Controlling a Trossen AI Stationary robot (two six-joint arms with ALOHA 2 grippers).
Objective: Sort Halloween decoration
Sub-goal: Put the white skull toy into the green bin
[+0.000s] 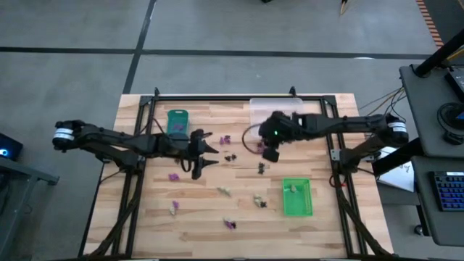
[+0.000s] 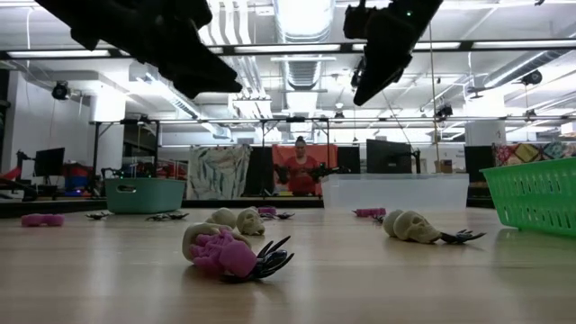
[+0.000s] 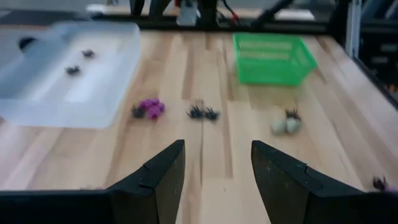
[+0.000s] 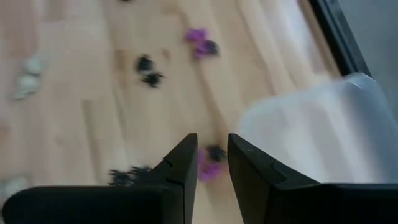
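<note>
Pale wooden planking made up the surface [image 1: 145, 217], bordered by a black frame, with grey floor all round it. Three trays sat on it: a teal tray [image 1: 177, 120] near the far left edge, a clear tray [image 1: 275, 109] at the far edge right of centre, and a bright green basket [image 1: 297, 196] toward the near right. Halloween decorations lay loose across the middle and near half, well apart from one another: a purple trinket [image 1: 174, 176] on the left, a black one [image 1: 230, 156] at centre, a cream skull [image 1: 225, 191] nearer the front. The near left corner was bare board.

The left gripper [image 1: 206, 158] hung above the surface left of centre, its jaws spread and holding nothing. The right gripper [image 1: 269, 154] hung just beside the clear tray's near edge, above a purple and black cluster [image 4: 212, 163]; its jaws stood narrow with a gap between, nothing held. A stretch of wood separated the two arms.
</note>
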